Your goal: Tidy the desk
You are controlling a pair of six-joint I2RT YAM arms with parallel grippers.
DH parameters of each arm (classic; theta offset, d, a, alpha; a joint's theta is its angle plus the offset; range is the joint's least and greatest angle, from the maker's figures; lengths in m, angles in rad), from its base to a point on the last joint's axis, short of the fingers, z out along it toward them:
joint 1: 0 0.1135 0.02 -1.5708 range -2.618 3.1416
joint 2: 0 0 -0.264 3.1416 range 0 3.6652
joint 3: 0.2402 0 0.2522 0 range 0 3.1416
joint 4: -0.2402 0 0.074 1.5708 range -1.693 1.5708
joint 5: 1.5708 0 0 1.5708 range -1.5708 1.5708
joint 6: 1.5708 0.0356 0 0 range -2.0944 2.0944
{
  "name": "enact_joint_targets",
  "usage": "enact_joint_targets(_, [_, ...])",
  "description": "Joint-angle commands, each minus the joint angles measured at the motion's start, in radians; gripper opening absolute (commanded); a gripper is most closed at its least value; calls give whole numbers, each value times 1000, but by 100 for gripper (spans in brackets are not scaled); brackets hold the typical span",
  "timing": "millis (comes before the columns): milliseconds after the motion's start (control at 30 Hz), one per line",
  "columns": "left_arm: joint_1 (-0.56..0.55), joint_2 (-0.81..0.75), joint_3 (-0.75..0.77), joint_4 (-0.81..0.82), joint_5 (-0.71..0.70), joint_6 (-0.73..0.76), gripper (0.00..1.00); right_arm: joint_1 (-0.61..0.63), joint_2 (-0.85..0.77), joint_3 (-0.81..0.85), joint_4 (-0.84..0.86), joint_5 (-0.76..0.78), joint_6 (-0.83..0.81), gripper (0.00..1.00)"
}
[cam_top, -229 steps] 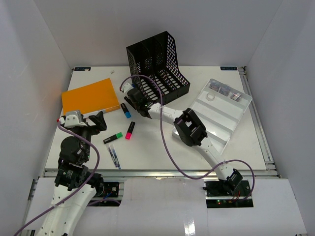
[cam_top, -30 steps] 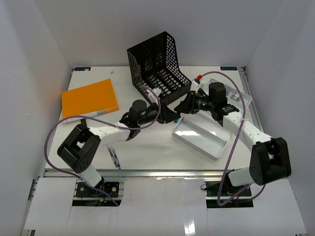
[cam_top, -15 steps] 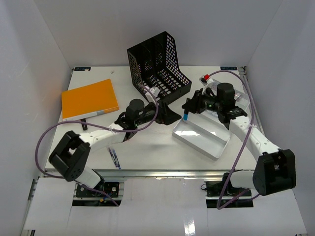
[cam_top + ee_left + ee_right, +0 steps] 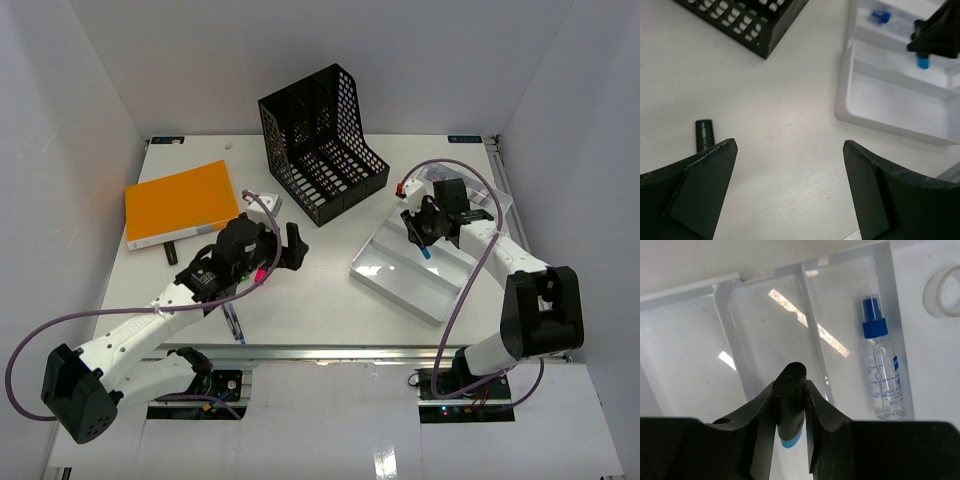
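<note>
The white desk point(image 4: 330, 290) carries a black mesh file rack point(image 4: 320, 140), an orange folder point(image 4: 182, 200) and a clear compartmented tray point(image 4: 400, 285). My right gripper point(image 4: 420, 236) hangs over the tray, shut on a black highlighter with a blue end point(image 4: 791, 412); its tip point(image 4: 426, 254) points down at a tray compartment. My left gripper point(image 4: 293, 247) stands wide open well above bare desk point(image 4: 790, 125) left of the tray, with nothing between its fingers point(image 4: 700, 195). A pink highlighter point(image 4: 262, 272) lies partly under the left arm.
A small spray bottle with a blue cap point(image 4: 882, 375) and a tape ring point(image 4: 942, 285) lie in the tray's far compartments. Pens point(image 4: 232, 320) lie near the front aluminium rail point(image 4: 330, 350). A short dark marker-like object point(image 4: 704, 134) lies by the left finger.
The left gripper let go, opened wide and drew back toward the left. The right gripper carried the blue-ended highlighter to the right, over the tray.
</note>
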Motion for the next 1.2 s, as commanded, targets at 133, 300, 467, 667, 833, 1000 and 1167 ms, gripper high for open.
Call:
enact_joint_targets(133, [18,-38,-55,-172,-166,35,98,-1,69,50,-57,87,-119,41])
enact_joint_targets(300, [119,33,-48,-160,-60,-9,98,1,21,59,-101,18,-96,73])
enact_joint_targets(467, [270,158,-26,-127,173,-27,89,-5,-123,77,-153,-198,-76,82])
enact_joint_targets(667, [316,377,95,-179,205,4,78,-59,-250,-11,-162,-566,-124,83])
enact_joint_targets(833, [313,548,179,-216,181,43,72,-194,-281,-101,-126,-735,-120,84])
enact_joint_targets(1000, [300,613,202,-249,98,63,71,-257,-273,-110,-136,-817,-119,84])
enact_joint_targets(1167, [266,638,201,-266,-12,76,70,-260,-271,-116,-140,-844,-128,83])
